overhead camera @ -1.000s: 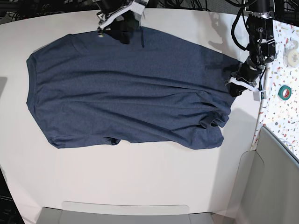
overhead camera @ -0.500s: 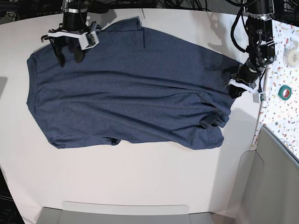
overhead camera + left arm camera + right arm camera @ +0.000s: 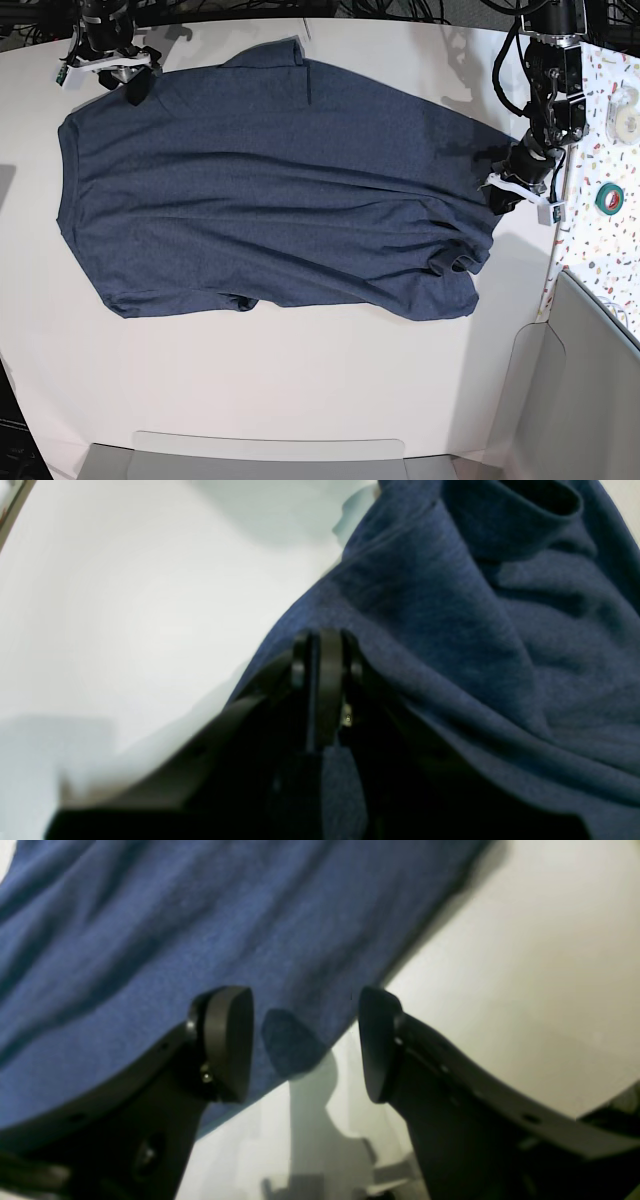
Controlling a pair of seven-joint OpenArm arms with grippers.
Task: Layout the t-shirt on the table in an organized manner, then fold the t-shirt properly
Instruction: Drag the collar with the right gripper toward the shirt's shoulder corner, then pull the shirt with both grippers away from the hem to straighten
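The dark navy t-shirt (image 3: 270, 190) lies spread, plain side up, across the white table (image 3: 300, 380), with bunched folds near its right end. My left gripper (image 3: 515, 190) is at that right edge. In the left wrist view it (image 3: 325, 680) is shut, pinching the t-shirt (image 3: 475, 630) cloth over the table (image 3: 125, 605). My right gripper (image 3: 115, 80) hovers at the shirt's far-left corner. In the right wrist view it (image 3: 302, 1045) is open above the t-shirt (image 3: 150, 915) edge and the table (image 3: 525, 965), with nothing held between its fingers (image 3: 225, 1040).
A speckled strip runs along the right side, with a green tape roll (image 3: 610, 197) and a white roll (image 3: 627, 120) on it. A grey panel (image 3: 590, 400) stands at the right front, a grey tray (image 3: 270, 455) at the front edge. Cables hang behind the table.
My right gripper has travelled left along the shirt's far edge, from near the middle to the far-left corner. The left gripper has stayed pinched on the right edge.
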